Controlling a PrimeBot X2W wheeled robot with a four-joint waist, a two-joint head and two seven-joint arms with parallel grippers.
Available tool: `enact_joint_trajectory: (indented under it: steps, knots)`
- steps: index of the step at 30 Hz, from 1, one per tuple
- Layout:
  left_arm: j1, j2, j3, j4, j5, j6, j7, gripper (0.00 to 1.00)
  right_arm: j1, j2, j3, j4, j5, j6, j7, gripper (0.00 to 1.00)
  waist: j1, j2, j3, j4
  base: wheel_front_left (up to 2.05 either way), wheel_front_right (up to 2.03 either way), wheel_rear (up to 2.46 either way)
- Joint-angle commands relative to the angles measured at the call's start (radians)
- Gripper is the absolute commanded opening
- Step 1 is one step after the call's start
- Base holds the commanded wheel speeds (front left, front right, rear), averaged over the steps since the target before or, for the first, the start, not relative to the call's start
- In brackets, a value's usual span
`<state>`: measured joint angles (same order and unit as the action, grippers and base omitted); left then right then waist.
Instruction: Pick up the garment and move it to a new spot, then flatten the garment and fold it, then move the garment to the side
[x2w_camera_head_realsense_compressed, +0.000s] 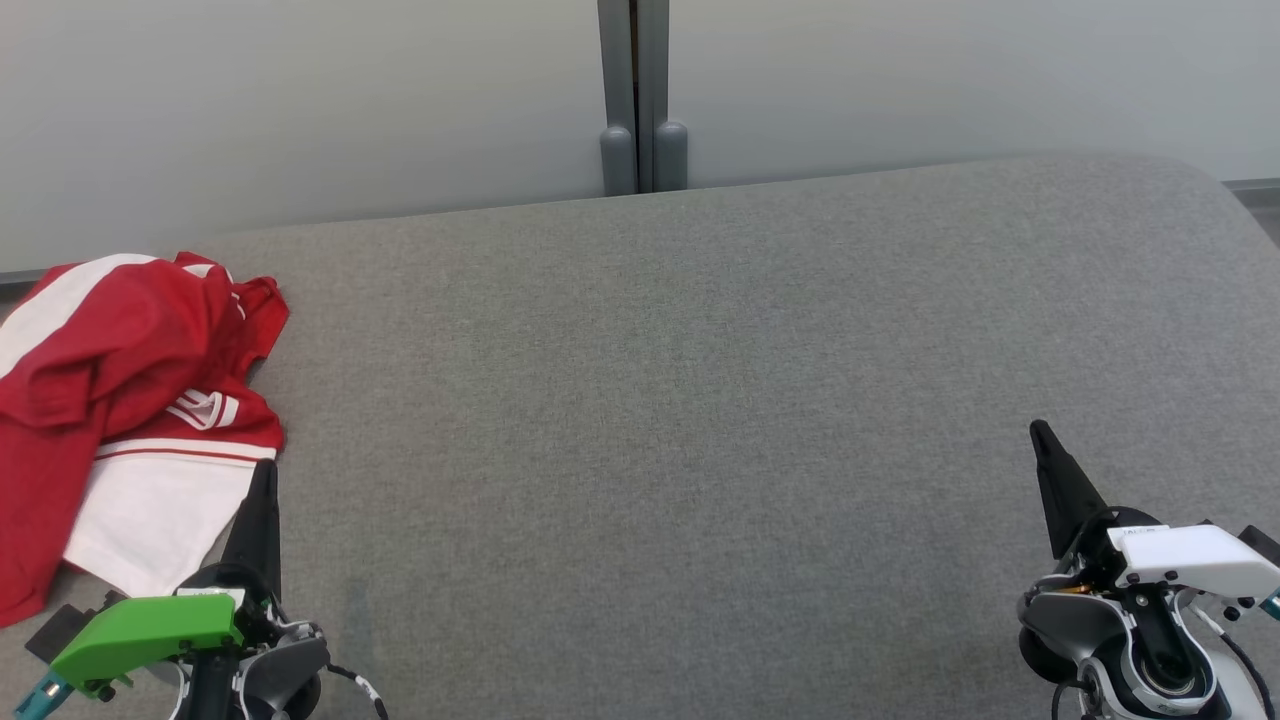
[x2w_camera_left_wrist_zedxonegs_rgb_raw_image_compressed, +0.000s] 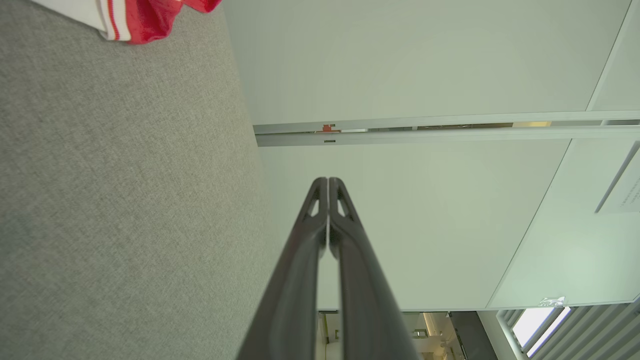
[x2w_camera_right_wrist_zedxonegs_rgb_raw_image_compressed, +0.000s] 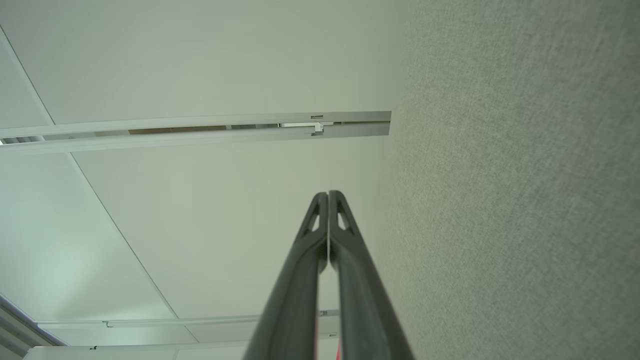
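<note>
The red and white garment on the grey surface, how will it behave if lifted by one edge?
The garment lies bunched in soft folds, so it will probably hang limp and unfold as it rises. It looks thin, so it is likely light. The woven grey surface may drag at it, so pushing would probably wrinkle it rather than slide it.

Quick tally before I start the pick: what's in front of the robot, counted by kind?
Red and white garment: 1, crumpled at the left end.
Grippers: 2, the left gripper and the right gripper, both shut and empty.
Padded grey surface: 1.
Total: 4.
</note>
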<state>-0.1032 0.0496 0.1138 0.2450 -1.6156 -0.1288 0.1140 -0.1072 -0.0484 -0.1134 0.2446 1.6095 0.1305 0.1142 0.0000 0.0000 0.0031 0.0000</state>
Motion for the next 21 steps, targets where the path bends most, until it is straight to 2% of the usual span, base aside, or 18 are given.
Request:
enact_joint_trajectory:
  steps: [1,21]
  knots:
    - [-0.014,0.002,0.001,0.001,0.006,-0.004,0.002,0.0,-0.005,-0.004,-0.001,0.001,0.007,0.0,0.002,0.0,0.0,0.0,0.0,0.0,0.0,0.0,0.0]
    - [-0.014,0.002,0.001,0.001,0.006,-0.004,0.002,0.0,-0.005,-0.004,-0.001,0.001,0.007,0.0,0.002,0.0,0.0,0.0,0.0,0.0,0.0,0.0,0.0]
